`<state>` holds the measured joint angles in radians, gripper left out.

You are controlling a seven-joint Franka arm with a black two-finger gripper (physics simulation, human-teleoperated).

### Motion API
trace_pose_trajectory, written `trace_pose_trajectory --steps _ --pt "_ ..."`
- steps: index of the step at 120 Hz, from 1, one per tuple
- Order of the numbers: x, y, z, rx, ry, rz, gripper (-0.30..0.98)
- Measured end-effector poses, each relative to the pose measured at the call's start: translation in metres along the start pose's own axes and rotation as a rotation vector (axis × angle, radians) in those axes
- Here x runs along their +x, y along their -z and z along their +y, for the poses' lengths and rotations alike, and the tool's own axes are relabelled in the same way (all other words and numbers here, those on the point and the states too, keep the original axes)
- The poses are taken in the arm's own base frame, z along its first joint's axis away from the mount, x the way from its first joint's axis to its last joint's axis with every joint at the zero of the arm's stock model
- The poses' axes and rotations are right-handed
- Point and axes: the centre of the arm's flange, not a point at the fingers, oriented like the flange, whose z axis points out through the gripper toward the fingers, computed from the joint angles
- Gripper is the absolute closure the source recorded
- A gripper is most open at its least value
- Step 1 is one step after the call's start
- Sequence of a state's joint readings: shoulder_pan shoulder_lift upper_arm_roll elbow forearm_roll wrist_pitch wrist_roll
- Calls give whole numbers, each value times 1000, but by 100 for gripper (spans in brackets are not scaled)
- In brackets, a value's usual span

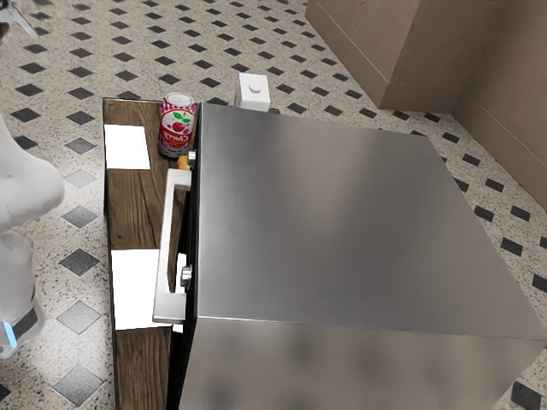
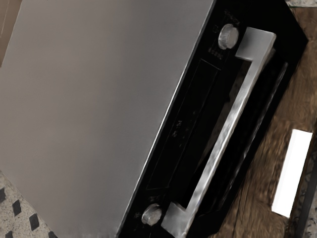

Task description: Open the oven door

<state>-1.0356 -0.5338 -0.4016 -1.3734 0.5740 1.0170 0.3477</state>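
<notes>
Apparently at the approach step, cannot tell the spread of the jaws (image 1: 21,20), and should next grip the handle (image 2: 225,131), fronting the oven (image 1: 325,222) on the worktop (image 1: 137,205), to pull the door (image 2: 246,130).

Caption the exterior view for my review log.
Robot arm beside a steel oven, a cherry can standing near the oven handle.

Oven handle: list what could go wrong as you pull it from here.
The can stands by one end of the handle, on the side the door faces, so the opening door might knock it over.
The knobs sit close to the handle's ends; a grasp off the middle could bump or turn one.
The handle runs slantwise in the wrist view, so a badly turned grip could slip.
</notes>
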Motion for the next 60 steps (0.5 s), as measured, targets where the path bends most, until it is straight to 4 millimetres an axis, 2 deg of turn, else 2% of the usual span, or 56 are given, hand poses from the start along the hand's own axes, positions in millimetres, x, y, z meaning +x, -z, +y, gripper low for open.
trace_pose_trajectory --steps 4,11,17,20,28,35,47,60 --pt "-8 5 35 42 -68 2 0" --pt "-18 -1 90 106 -181 2 0" --pt "-15 -18 124 131 -269 -1 0" --pt "-12 -28 135 133 -302 0 0" --pt "4 -57 147 98 -372 15 0" --pt "25 -79 143 48 -408 34 0" --pt "45 -94 150 15 -465 101 0" --pt "57 -101 159 33 -504 170 0"
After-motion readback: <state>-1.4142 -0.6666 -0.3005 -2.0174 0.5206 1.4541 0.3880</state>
